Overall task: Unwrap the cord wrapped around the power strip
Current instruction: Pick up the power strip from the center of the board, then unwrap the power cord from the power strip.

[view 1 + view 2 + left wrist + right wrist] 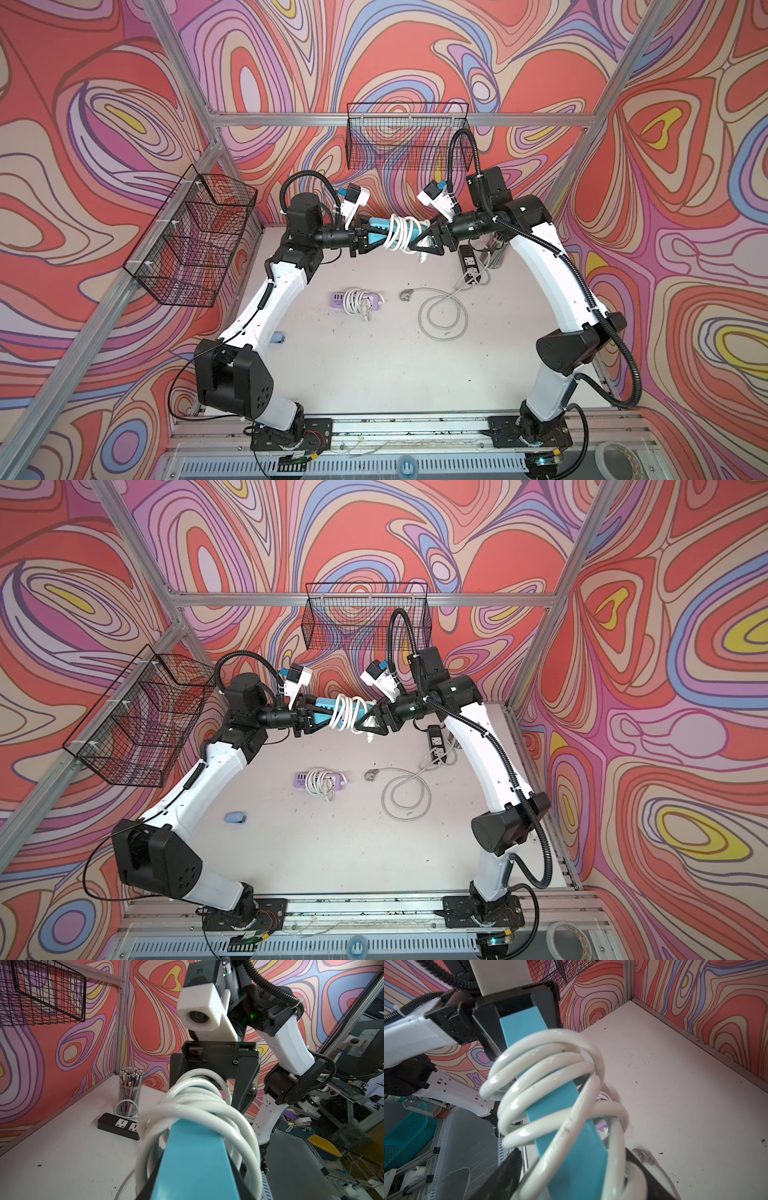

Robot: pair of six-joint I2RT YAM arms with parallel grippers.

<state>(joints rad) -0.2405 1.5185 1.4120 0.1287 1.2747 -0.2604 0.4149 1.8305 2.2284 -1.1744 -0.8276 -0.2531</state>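
Left wrist view: your left hand [368, 242] is clamped on the blue power strip [197, 1157] up off the counter [62, 1157], right hand [215, 1084] spread round its far end, white cord [199, 1109] all wound, nothing unwrapped yet.

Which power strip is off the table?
The blue power strip, gripped in the air by the left end effector; the purple strip and black strip lie on the table.

The white table [374, 374] carries a cord-wrapped purple power strip [338, 300] base-side of the left gripper's fingers [362, 245], a looped grey cable [444, 338] and black power strip [469, 259] near the right gripper's fingers [439, 244], and a pencil cup [129, 1095].
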